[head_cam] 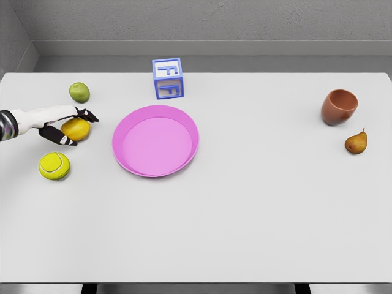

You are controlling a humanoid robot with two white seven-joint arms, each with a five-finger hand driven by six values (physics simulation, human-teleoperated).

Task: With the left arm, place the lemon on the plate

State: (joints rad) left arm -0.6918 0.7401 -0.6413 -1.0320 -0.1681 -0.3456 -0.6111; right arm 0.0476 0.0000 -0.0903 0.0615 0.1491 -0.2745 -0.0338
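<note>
The left hand (66, 126), white with black fingertips, reaches in from the left edge and sits right at the yellow-orange oval lemon (76, 129), dark fingers (86, 114) arched over the top of the fruit and the thumb tucked under its near side. So the fingers are curled round it, cupping it between them, though from this head view I can't say for sure that the grip is tight, or whether the lemon is clear of the white tabletop (245, 214) or resting on it. The lemon lies near the table's left side, a short way left of the round pink plastic plate (124, 145), which is empty. Danger here: a smooth rounded fruit pinched near its top can squirt out sideways, and it has neighbours, with the fuzzy yellow tennis ball (54, 165) just below the hand and the small green lime-like fruit (79, 92) just beyond. A loose grip could send the lemon rolling into either. The plate's raised rim is another trap if the carry comes in too low. The blue letter block (168, 78), brown clay cup (339, 106) and brown pear (356, 143) are well clear. The right arm is out of shot.
</note>
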